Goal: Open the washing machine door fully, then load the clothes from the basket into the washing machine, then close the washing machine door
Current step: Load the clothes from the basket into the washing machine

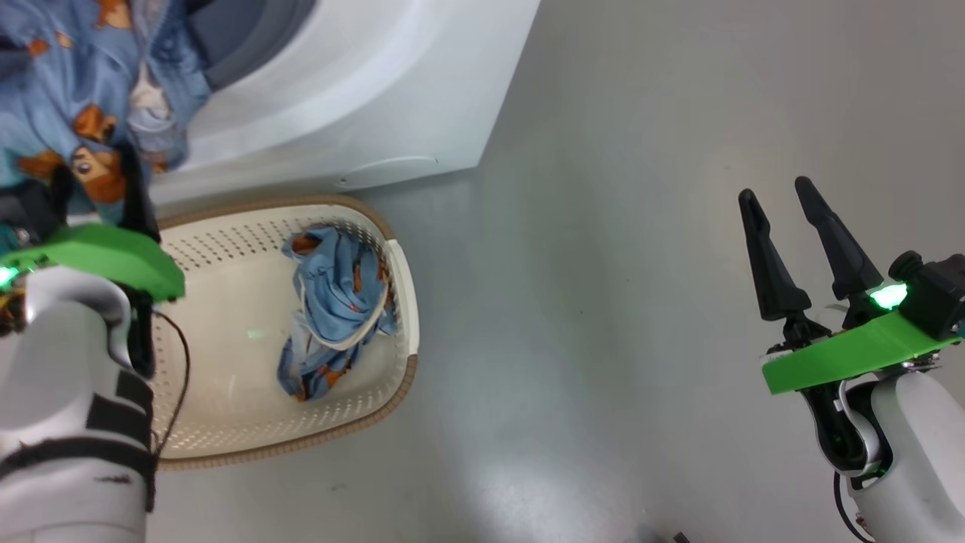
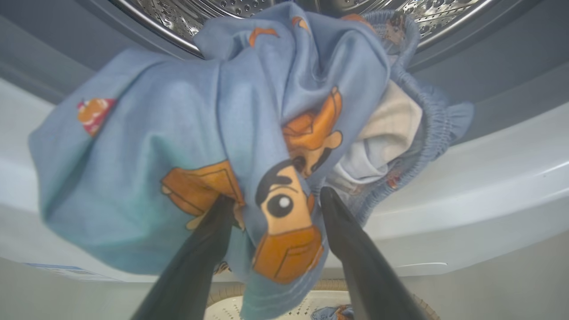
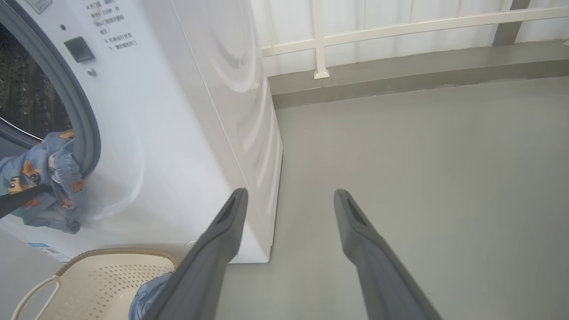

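Left gripper (image 2: 276, 196), tapered fingers apart, straddles crumpled clothes (image 2: 155, 133).

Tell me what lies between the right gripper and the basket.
Bare grey floor lies between the right gripper and the basket, which holds a blue garment; the head view shows this stretch.

Left gripper (image 2: 275, 198): fingers spread wide, fold of blue cartoon-print garment (image 2: 178, 124) hanging between them. Garment draped over grey gasket (image 2: 489, 58) at washer (image 2: 466, 186) mouth, top edge reaching steel drum (image 2: 178, 13). Below: basket (image 2: 231, 309) rim, scrap of blue cloth (image 2: 333, 313) inside.
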